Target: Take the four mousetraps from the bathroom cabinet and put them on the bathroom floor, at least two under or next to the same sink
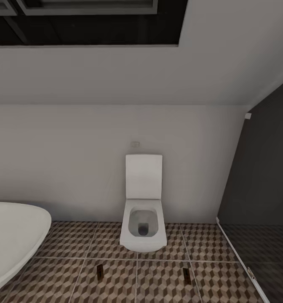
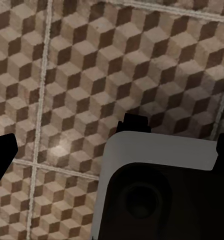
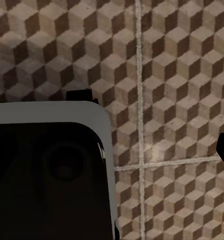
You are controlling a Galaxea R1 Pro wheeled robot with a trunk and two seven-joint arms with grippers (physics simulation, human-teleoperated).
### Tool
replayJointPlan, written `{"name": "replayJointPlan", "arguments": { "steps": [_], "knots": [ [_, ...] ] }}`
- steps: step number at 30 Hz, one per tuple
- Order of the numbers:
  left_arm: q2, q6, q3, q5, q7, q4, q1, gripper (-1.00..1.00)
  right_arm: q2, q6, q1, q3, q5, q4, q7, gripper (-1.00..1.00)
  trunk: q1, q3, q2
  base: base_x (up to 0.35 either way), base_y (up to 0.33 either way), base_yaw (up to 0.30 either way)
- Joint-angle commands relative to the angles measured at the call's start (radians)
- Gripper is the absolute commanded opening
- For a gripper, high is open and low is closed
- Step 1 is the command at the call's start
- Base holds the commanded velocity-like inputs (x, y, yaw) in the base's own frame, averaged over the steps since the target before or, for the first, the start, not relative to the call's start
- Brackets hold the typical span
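Straight ahead in my head view, a white toilet (image 1: pixel 143 219) sits against the pale back wall w/ its lid up, standing on the bathroom floor (image 1: pixel 65 240) of cube-pattern tiles. On the tile row nearest me I see 2 small dark flat slabs, prob. mousetraps: 1 (image 1: pixel 100 272) left of the toilet's centre line, the other (image 1: pixel 186 273) to its right, well apart, both lying flat on the tiles. Too small to make out any detail on them. At the left edge, a white bathtub (image 1: pixel 11 235) curves in; on the right a dark glass shower panel (image 1: pixel 259 189) w/ a pale frame runs along the floor.

Both wrist cams look down on the same tile pattern over a grey-edged dark robot body (image 2: pixel 162 195). Left gripper (image 2: pixel 114 150): only black finger tips at the frame edges, so I can't tell apart or together. Right gripper (image 3: pixel 152 145): same, can't tell.
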Motion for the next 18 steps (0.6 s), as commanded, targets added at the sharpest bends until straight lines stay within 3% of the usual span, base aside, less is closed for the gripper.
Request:
{"name": "replayJointPlan", "arguments": {
  "steps": [1,18],
  "knots": [
    [-0.001,-0.001,-0.007,0.008,0.003,-0.001,0.0,1.0,0.0,-0.006,-0.001,-0.008,0.005,0.003,-0.001,1.0,0.0,-0.001,-0.001,0.0,0.0,0.0],
    [0.0,0.0,-0.008,0.012,0.003,0.0,0.0,1.0,0.001,-0.006,-0.001,-0.007,0.008,0.003,-0.001,1.0,0.0,-0.001,-0.001,0.0,0.0,0.0]
  ]
}}
